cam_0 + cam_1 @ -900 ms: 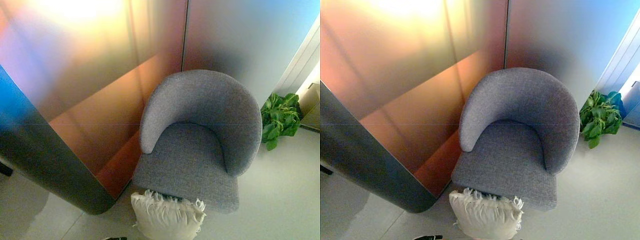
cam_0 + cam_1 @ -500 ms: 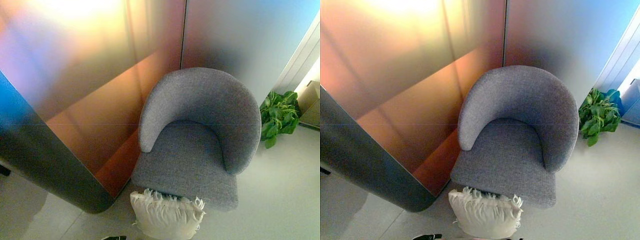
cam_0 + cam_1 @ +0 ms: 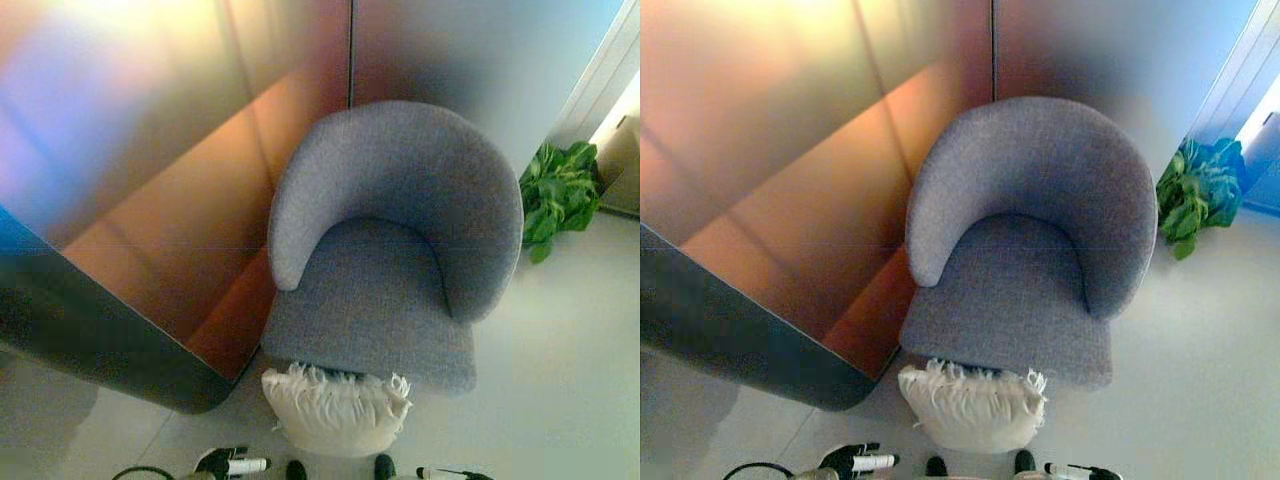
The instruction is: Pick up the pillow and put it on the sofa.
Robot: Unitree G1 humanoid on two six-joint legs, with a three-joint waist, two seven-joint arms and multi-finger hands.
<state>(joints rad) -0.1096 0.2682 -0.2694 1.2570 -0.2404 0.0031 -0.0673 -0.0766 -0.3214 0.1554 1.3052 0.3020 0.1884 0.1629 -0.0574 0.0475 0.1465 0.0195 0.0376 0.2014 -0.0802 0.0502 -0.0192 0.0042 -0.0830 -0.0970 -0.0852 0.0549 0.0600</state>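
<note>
the left robot hand and right robot hand barely show at the bottom edge (finger state cannot be told). one white fringed pillow leans on the floor against the front of one grey sofa, whose seat lies open; one plant stands right.

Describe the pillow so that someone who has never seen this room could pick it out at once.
Find the grey round-backed sofa chair standing against the wall panels, with a green potted plant off to its right. On the floor against the chair's front edge lies the pillow. It is the only cream-white, soft thing there, with a shaggy fringe along its top edge.
</note>
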